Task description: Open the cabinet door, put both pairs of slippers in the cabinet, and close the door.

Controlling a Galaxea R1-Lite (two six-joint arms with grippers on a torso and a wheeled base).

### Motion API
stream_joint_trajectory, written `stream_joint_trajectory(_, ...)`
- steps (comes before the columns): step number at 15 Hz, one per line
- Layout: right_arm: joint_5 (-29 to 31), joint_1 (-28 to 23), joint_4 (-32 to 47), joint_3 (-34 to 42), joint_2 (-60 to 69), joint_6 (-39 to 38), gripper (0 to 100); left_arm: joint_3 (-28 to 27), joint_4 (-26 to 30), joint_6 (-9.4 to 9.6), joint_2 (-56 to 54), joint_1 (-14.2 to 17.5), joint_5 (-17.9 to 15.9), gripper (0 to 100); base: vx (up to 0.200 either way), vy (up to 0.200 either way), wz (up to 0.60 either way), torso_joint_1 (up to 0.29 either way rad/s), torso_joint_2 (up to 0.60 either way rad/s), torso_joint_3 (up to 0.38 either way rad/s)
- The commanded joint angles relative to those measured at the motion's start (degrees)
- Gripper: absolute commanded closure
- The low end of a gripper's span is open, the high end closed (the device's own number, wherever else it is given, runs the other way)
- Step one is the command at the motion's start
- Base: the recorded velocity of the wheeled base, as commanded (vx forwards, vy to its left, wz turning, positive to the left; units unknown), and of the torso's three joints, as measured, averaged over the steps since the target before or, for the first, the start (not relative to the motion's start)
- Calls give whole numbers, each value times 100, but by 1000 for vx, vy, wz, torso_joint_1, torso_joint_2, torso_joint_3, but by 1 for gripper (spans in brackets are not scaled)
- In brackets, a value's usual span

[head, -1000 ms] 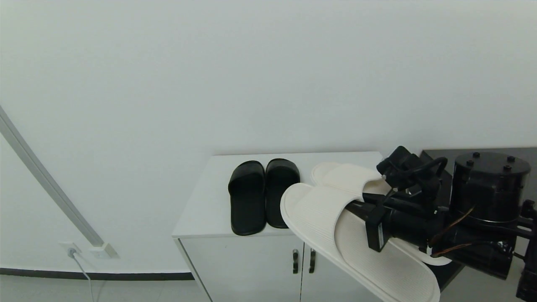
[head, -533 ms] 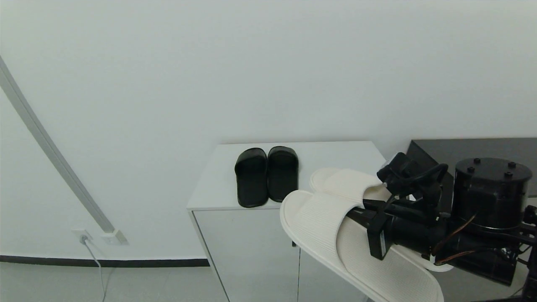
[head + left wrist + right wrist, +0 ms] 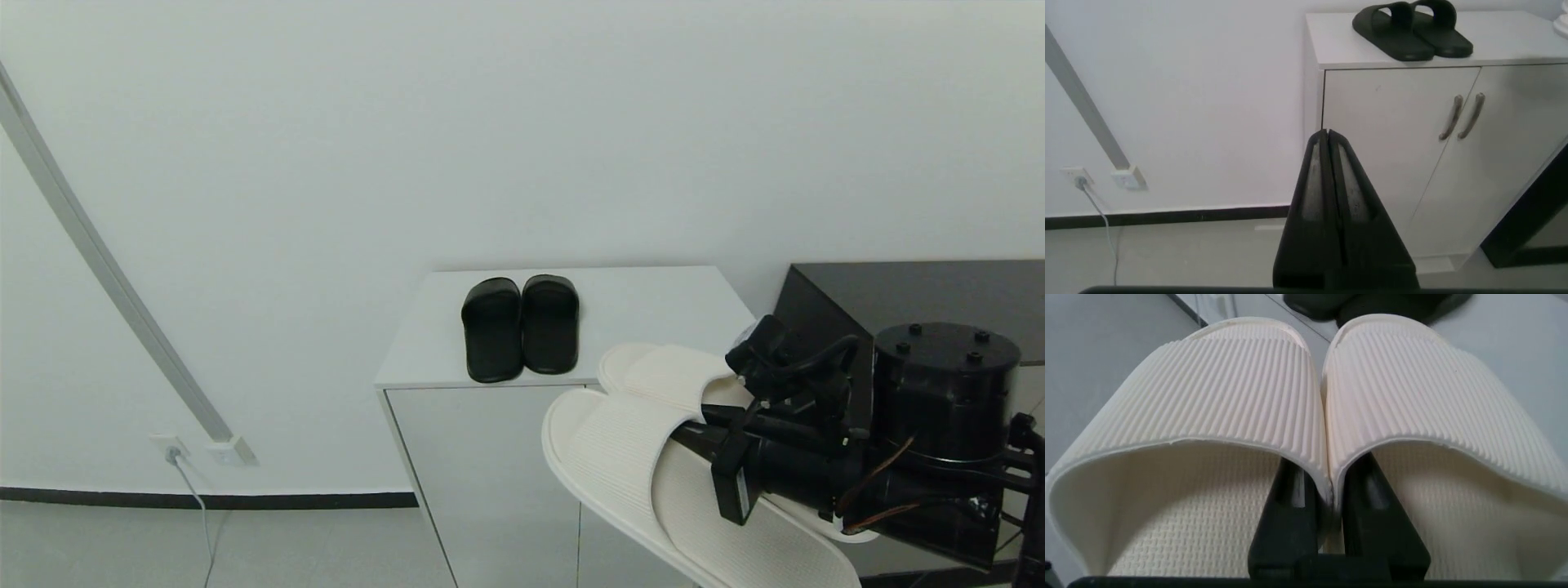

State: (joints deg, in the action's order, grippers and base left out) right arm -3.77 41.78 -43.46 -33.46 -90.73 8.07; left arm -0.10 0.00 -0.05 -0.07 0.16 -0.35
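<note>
With the right gripper (image 3: 694, 426) clamped on the white slippers (image 3: 620, 441) at lower right of the head view, the black slippers (image 3: 522, 339) atop the cabinet (image 3: 653, 302) at centre and its doors (image 3: 1396, 147) closed, door opening is the step in hand, so the empty left gripper (image 3: 1327, 140), fingers pressed together, probably must next pull a door handle (image 3: 1451, 117).

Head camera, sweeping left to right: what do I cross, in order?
wall socket → black slippers → white slippers → dark table
</note>
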Motion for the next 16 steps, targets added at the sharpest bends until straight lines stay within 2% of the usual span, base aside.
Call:
stream_joint_trajectory(1,-1,32,4,6,-23,2,100,1,0,-4,7,2,0,100,0,0,0,0,0,0)
stream_joint_trajectory(10,8,138,-5,68,-14,10,100,1,0,-4,7,2,0,100,0,0,0,0,0,0)
stream_joint_trajectory(16,25,226,-5,130,-23,19,100,1,0,-4,7,2,0,100,0,0,0,-148,350,195)
